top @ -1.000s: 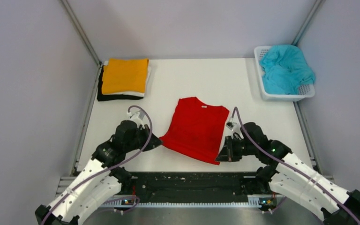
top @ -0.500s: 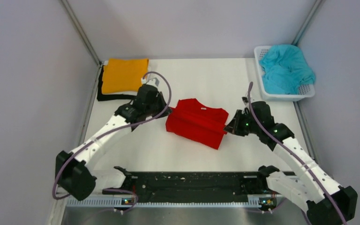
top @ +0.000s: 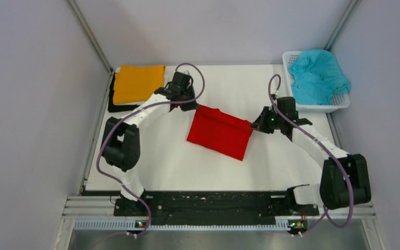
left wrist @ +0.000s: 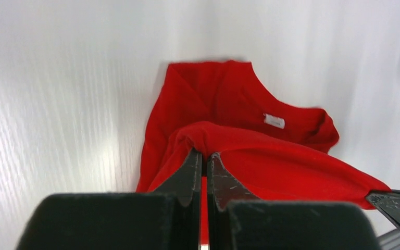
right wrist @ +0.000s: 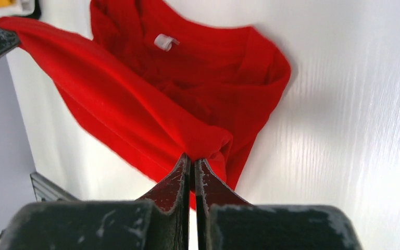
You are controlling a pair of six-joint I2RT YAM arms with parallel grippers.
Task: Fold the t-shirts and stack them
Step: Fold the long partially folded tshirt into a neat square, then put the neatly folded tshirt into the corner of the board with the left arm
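Observation:
A bright red t-shirt (top: pixel 220 134) lies in the middle of the table, its near hem carried over toward the collar. My left gripper (top: pixel 192 107) is shut on the hem's left corner (left wrist: pixel 198 136), my right gripper (top: pixel 254 126) on its right corner (right wrist: pixel 208 143). The held hem hangs taut between them above the collar and its white label (left wrist: pixel 274 121) (right wrist: pixel 165 41). At the back left, a folded orange t-shirt (top: pixel 137 83) tops a stack over a black one (top: pixel 115 107). A crumpled teal t-shirt (top: pixel 316 74) fills the basket.
The white perforated basket (top: pixel 319 107) stands at the back right corner. Metal frame rails run along the table's left (top: pixel 98 130) and right (top: pixel 337 140) sides. A black strip (top: pixel 208 204) with the arm bases lies at the near edge.
Both grippers have carried the red t-shirt's near hem away from the near edge toward the collar, folding the shirt in half. Both arms now reach far out over the table.

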